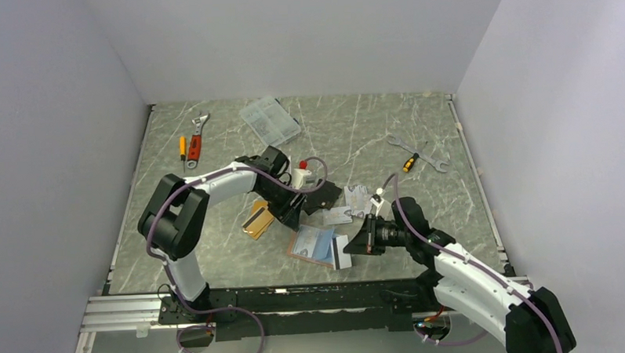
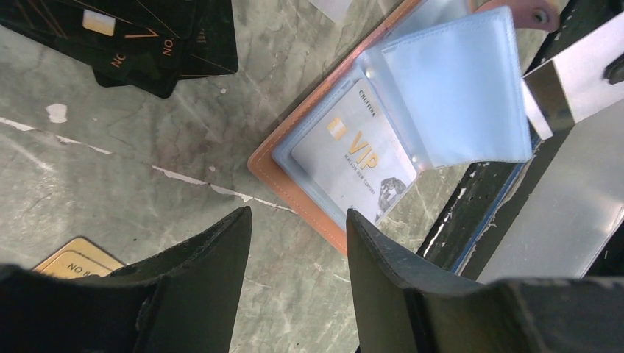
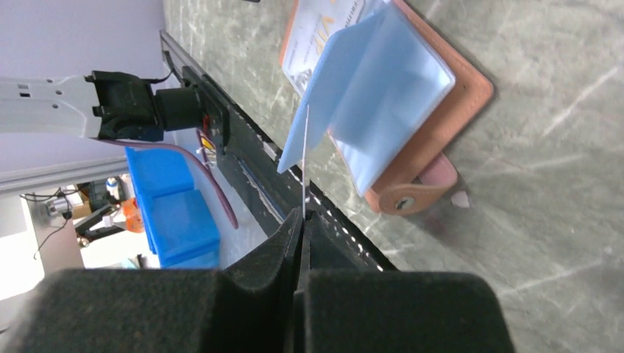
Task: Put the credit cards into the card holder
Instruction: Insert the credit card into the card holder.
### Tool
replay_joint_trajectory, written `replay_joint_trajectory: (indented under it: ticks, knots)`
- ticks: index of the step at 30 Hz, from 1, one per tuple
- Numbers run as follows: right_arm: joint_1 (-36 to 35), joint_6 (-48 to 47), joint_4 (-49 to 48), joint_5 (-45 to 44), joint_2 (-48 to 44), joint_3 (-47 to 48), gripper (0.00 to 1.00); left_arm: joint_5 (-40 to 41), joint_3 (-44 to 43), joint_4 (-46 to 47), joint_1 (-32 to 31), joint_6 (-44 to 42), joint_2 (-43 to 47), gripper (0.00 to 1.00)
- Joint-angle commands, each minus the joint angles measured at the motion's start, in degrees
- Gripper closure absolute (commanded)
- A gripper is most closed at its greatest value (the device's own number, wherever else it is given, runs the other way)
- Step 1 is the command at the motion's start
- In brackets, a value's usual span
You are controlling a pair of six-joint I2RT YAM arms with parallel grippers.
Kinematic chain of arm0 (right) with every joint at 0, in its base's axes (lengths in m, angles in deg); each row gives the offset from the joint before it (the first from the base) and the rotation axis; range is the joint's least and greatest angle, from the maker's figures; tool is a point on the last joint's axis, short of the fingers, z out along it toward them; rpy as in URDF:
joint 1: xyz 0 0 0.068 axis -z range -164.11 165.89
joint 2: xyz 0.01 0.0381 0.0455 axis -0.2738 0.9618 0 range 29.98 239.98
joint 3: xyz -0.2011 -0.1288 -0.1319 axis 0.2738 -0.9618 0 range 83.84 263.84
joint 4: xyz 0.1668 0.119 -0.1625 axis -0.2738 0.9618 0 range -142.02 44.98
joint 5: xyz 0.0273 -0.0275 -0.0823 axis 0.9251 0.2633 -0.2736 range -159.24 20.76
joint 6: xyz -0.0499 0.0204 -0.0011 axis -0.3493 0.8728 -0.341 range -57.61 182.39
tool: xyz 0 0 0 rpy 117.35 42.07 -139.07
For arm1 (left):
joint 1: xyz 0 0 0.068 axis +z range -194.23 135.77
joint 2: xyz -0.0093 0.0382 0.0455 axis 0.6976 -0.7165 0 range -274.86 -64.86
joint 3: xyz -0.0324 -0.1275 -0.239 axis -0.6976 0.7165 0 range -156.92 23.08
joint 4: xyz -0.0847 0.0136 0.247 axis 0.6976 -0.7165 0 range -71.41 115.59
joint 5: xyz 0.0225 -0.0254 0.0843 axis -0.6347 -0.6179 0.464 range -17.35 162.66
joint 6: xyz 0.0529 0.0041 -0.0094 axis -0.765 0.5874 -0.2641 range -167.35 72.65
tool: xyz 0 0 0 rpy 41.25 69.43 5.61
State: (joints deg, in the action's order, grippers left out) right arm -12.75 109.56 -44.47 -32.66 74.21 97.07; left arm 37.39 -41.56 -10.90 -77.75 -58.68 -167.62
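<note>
Silver card at the mouth of an open holder that nothing pins down.

On the table (image 1: 214, 148), the card holder (image 1: 312, 245) lies open near the front edge, so I judge a push could slide it off. My left gripper (image 2: 298, 220) hangs spread and empty just beside it. My right gripper (image 3: 303, 220) is pressed tight on the silver-grey card (image 3: 303, 165), edge-on at a loose pale-blue sleeve (image 3: 383, 88). If that floppy sleeve folds, the card may skid past its slot, or twist in so thin a pinch.
</note>
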Motion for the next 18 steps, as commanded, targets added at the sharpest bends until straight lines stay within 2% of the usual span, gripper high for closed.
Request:
replay_joint_trajectory:
  ticks: [1,4,8,13,18]
  knots:
    - [0.15,0.21,-9.65,2.14,7.07,3.68,1.00,-5.16,0.10,0.38,1.42,-1.13,3.84,0.44]
    - [0.00,0.55,-16.40,3.75,15.10,5.00,1.00,-7.30,0.99,0.95,2.34,-1.09,4.50,0.44]
    - [-0.72,-0.69,-18.90,4.15,21.83,8.16,1.00,-8.76,1.80,1.11,3.23,-1.84,5.51,0.44]
    - [-2.67,-0.69,-21.66,3.58,27.21,10.78,1.00,-10.54,1.99,1.05,4.27,-3.09,6.06,0.44]
    - [-3.57,-1.78,-19.38,1.93,30.18,12.23,1.00,-12.35,0.36,-0.37,4.45,-5.89,5.25,0.44]
